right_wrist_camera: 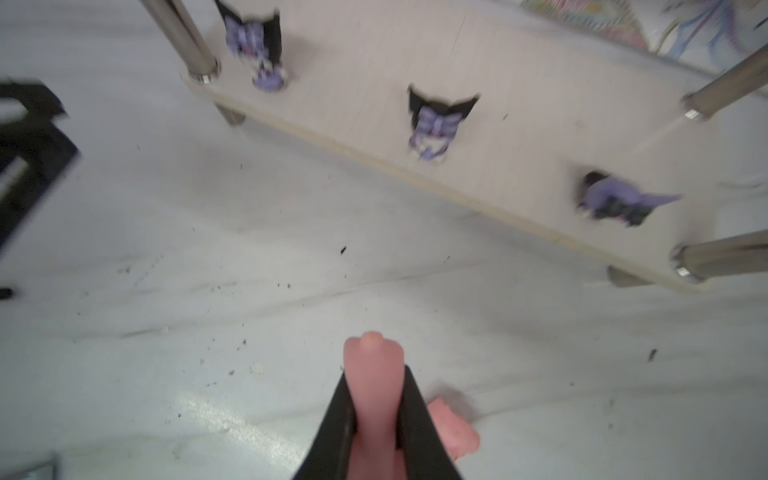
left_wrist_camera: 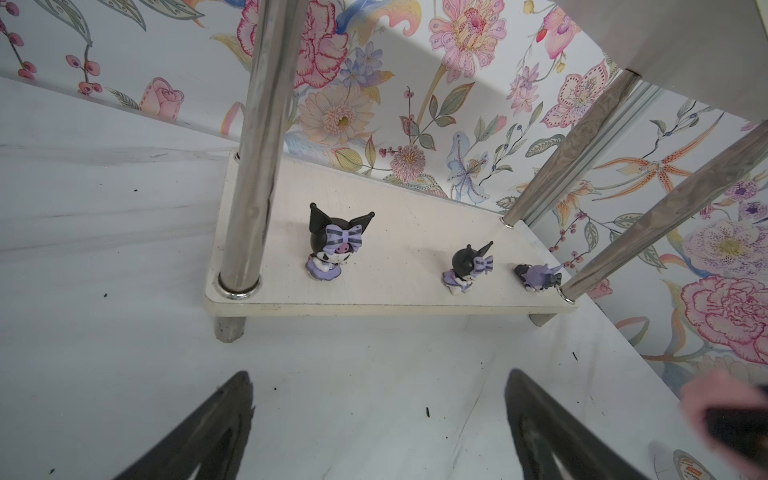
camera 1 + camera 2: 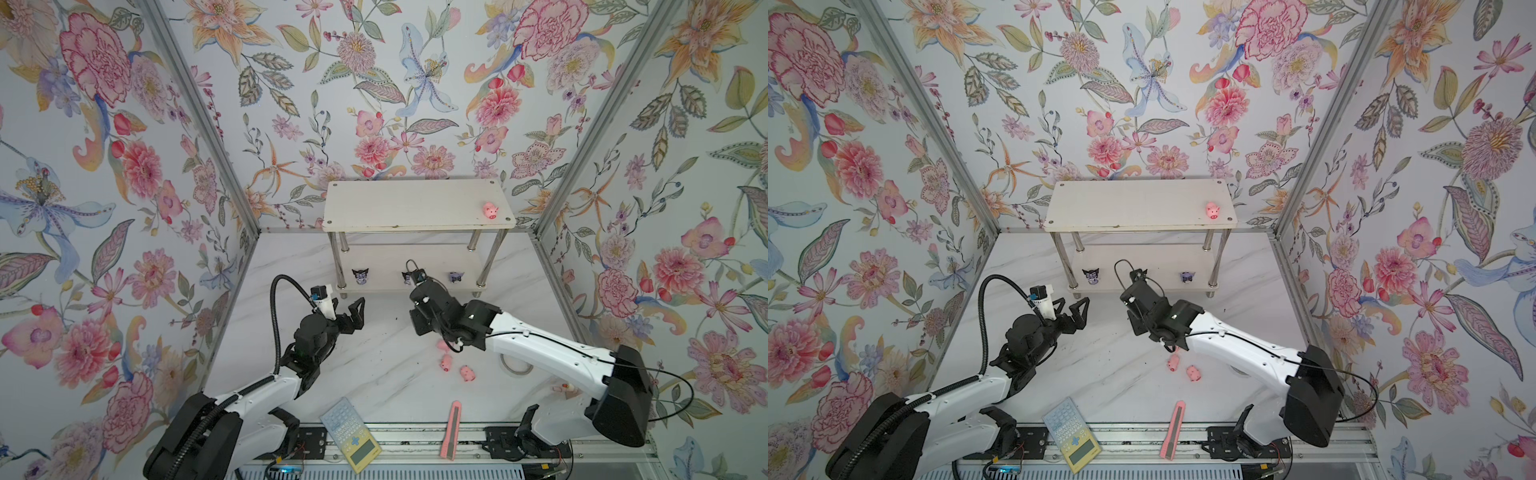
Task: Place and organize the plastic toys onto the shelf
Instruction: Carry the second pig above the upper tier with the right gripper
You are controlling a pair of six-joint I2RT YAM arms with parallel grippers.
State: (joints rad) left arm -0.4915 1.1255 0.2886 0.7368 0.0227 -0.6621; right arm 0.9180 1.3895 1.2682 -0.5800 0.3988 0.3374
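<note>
The right gripper [image 1: 376, 376] is clamping a tiny pink plastic pig [image 1: 370, 349] at its wrist view's lower centre, with the white two-tier chrome-legged shelf [image 1: 519, 83] lying ahead toward the top edge (the left gripper [image 2: 378, 390] is hovering nearby, jaws apart).

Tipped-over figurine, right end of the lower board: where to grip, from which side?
Take the tipped figurine across its round body, not the thin pointed ears. Come in low from the open front: the top board covers it from above. A chrome leg stands close beside it, so probably angle in from the board's middle.
</note>
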